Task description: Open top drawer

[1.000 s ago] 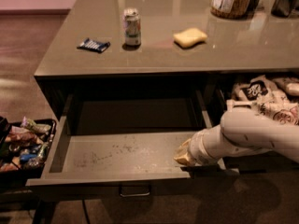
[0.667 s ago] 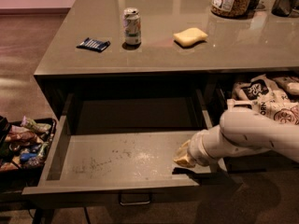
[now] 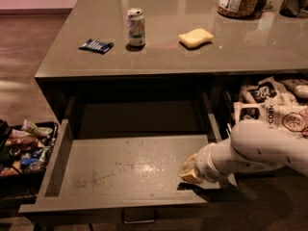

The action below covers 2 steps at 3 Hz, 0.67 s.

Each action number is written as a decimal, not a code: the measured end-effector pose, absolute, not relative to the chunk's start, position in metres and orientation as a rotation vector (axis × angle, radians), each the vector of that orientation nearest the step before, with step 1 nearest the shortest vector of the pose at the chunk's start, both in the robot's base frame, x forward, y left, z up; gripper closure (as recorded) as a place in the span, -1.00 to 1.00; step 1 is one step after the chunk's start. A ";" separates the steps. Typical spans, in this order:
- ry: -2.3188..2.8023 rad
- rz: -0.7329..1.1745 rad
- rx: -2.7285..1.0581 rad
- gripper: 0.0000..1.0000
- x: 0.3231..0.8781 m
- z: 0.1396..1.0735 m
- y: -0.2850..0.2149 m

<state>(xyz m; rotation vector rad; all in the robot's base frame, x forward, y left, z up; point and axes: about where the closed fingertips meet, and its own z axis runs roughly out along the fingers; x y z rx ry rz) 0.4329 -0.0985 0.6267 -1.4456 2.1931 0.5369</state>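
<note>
Dark grey-green furniture, a white arm, a few small spots of colour.
The top drawer point(image 3: 120, 167) is dark grey-green, and its floor is paler grey with whitish scuffs. At its lower right corner is the cream-yellow gripper point(image 3: 188, 171), on a white arm point(image 3: 260, 146). The glossy olive-grey counter point(image 3: 192, 59) carries a white-and-green can point(image 3: 136, 28), a yellow sponge point(image 3: 196, 37) and a dark blue packet point(image 3: 96, 45) with pale stripes.

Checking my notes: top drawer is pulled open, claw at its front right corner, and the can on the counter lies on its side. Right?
No. The camera view shows the can standing upright on the counter. The rest holds: the top drawer is pulled open, the claw at its front right corner.
</note>
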 end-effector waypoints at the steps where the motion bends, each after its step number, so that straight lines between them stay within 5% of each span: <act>1: 2.141 0.501 -1.443 1.00 0.431 0.624 -0.093; 2: 2.087 0.414 -1.434 1.00 0.468 0.629 -0.089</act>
